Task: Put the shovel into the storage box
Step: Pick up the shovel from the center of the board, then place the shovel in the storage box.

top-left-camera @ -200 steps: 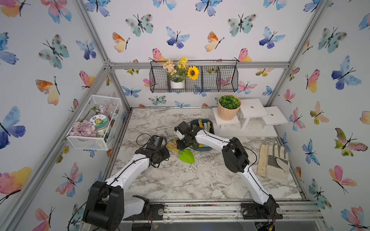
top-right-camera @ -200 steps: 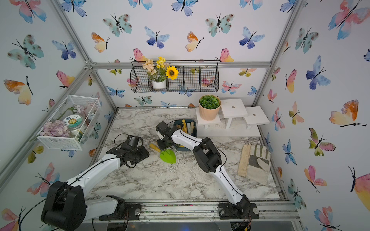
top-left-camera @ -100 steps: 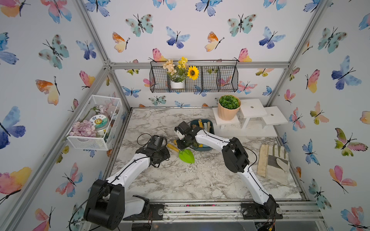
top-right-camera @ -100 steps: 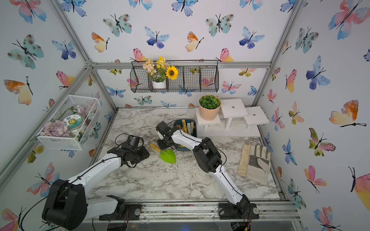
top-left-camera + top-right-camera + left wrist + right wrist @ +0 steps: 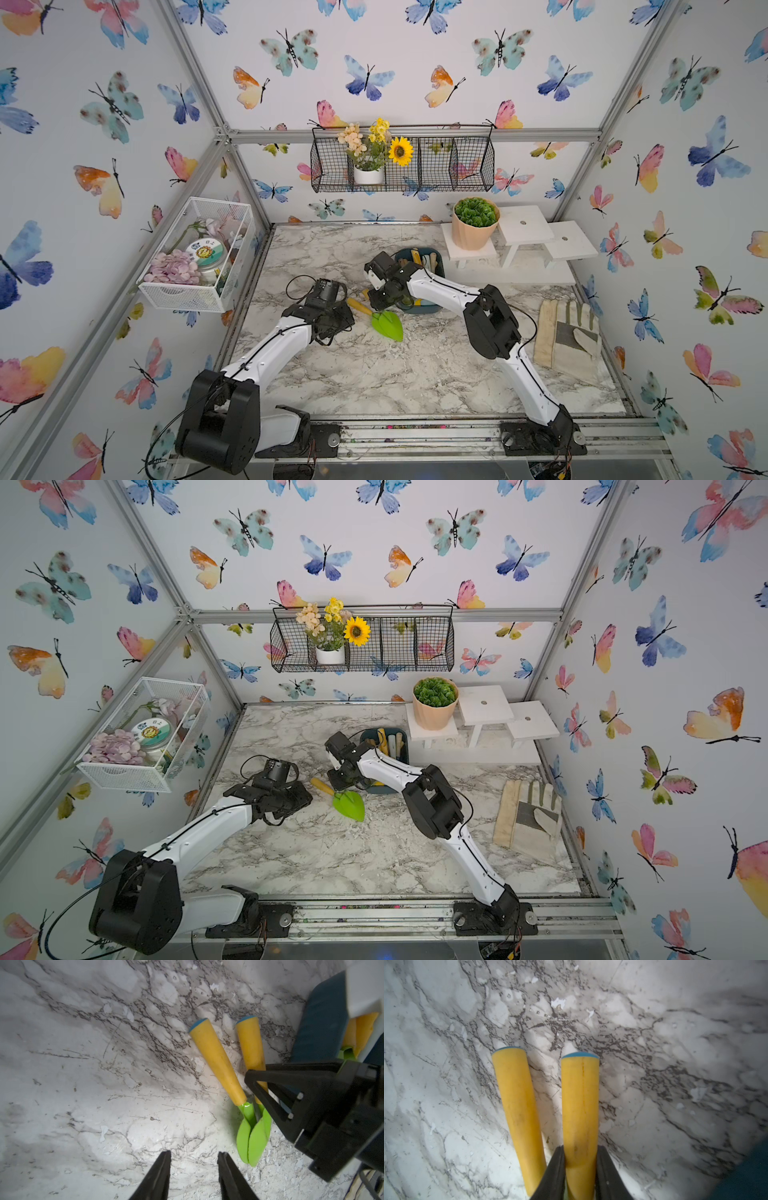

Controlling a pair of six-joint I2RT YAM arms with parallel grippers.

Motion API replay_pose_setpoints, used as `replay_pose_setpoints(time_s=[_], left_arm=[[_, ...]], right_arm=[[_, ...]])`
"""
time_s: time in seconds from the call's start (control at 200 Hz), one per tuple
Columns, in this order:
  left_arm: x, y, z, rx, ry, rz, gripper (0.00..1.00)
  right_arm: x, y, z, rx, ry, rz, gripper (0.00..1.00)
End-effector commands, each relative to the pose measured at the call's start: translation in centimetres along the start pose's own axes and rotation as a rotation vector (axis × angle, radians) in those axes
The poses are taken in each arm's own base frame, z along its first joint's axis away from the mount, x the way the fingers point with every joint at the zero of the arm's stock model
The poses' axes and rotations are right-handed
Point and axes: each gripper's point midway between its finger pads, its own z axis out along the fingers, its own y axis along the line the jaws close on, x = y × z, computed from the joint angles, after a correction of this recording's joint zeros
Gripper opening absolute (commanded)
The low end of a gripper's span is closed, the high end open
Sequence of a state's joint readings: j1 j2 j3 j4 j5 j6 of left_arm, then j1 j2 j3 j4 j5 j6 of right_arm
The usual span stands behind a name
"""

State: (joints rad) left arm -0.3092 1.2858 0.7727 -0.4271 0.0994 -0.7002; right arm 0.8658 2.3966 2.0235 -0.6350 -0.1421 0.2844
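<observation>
The right gripper [image 5: 580, 1148] is clamping the shovel [image 5: 580, 1095] by its handle, for lifting into the storage box [image 5: 439, 270] at right; the left gripper [image 5: 193, 1152] is hovering empty, narrowly parted.

- Two yellow-handled green plastic shovels [image 5: 216, 1064] lie side by side on the marble table [image 5: 83, 1084].
- The dark teal plastic storage box [image 5: 324, 1022] sits beside them.
</observation>
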Motion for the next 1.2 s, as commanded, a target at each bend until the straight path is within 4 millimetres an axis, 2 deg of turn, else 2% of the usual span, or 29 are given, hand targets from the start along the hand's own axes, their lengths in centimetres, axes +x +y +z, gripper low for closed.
replay_pose_setpoints(time_s=[0.0,0.355,0.656,0.911,1.006,1.191], left_arm=[[-0.7,-1.2,-0.3,0.039,-0.001,0.003,0.44],[-1.8,-3.1,-0.9,0.089,-0.011,0.001,0.44],[-2.4,-4.7,-1.1,0.119,-0.012,0.019,0.44],[-2.2,-6.1,-0.7,0.134,0.002,0.042,0.44],[-2.1,-6.3,-0.5,0.137,0.005,0.047,0.44],[-1.8,-6.4,-0.3,0.139,0.012,0.048,0.44]], right_arm=[[-2.0,0.8,-3.7,0.001,-0.077,-0.011,0.2],[-3.7,1.6,-8.2,-0.002,-0.155,-0.012,0.2],[-4.2,-0.4,-11.1,0.048,-0.192,0.029,0.2],[-4.2,-3.8,-12.7,0.117,-0.208,0.089,0.2],[-4.4,-6.0,-13.2,0.153,-0.213,0.133,0.2],[-4.9,-11.6,-13.3,0.23,-0.22,0.241,0.2]])
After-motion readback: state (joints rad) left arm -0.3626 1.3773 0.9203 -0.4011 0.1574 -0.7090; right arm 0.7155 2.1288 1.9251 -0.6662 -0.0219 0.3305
